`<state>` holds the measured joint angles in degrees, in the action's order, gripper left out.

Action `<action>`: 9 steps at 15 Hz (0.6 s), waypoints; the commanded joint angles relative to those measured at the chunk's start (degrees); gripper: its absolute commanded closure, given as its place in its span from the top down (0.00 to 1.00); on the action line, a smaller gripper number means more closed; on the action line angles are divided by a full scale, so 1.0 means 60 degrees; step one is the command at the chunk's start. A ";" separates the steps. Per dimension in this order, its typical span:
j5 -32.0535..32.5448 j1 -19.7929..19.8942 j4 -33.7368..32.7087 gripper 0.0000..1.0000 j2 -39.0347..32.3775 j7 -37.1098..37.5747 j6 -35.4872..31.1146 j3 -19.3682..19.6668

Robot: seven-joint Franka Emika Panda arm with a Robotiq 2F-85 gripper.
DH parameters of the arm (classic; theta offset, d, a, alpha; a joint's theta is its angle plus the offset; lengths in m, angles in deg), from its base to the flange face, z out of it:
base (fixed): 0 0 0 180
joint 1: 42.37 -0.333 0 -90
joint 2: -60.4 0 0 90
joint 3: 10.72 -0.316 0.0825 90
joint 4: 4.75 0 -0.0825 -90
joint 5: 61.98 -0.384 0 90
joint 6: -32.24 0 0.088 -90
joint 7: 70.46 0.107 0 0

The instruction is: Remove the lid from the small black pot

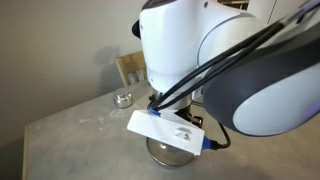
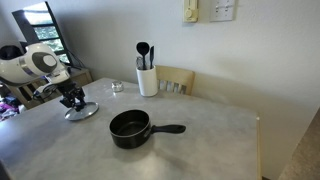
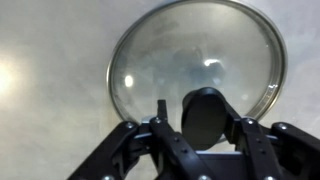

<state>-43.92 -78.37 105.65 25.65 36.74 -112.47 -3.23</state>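
Note:
The small black pot (image 2: 129, 127) stands uncovered in the middle of the table, its long handle pointing right. The glass lid lies flat on the table far to the pot's left, in the second exterior view (image 2: 81, 111) (image 1: 172, 152). In the wrist view the lid (image 3: 190, 55) fills the frame, with its black knob (image 3: 205, 115) between my fingers. My gripper (image 3: 202, 125) (image 2: 72, 99) sits just above the lid. Its fingers straddle the knob with a visible gap on the left side, so it looks open.
A white utensil holder (image 2: 148, 80) with black utensils stands at the back by the wall. A small shiny metal cup (image 2: 117, 86) (image 1: 123, 98) sits near it. A wooden chair back (image 2: 178, 77) (image 1: 130, 68) rises behind the table. The table edge runs along the right (image 2: 255, 135).

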 commanded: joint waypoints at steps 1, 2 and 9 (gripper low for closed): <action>0.0782 0.0637 0.0264 0.85 0.0266 -0.0584 0.0040 0.0213; 0.1016 0.0701 0.0153 0.94 0.0268 -0.0688 0.0195 0.0322; 0.1772 0.2090 -0.0285 1.00 0.1165 -0.4493 0.0114 -0.0353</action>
<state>-32.62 -69.29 103.34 28.79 19.16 -112.42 -1.08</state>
